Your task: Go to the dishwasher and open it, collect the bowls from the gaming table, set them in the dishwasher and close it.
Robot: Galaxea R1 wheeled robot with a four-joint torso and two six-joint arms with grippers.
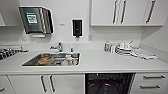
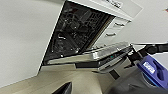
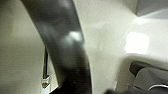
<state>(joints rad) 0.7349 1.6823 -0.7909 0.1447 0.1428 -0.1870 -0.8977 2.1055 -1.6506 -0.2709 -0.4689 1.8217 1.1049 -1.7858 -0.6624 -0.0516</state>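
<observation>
The dishwasher (image 1: pixel 108 83) is cut off by the head view's lower edge, so its lowered door and lower rack go unseen there. What lies in the sink (image 1: pixel 32 61) beside the orange bowl (image 1: pixel 44 59) is too blurred to name. The small items on the counter (image 1: pixel 100 62) near the bottle (image 1: pixel 107 46) blur together. The right wrist view is smeared by a dark curved shape (image 3: pixel 67 50).
</observation>
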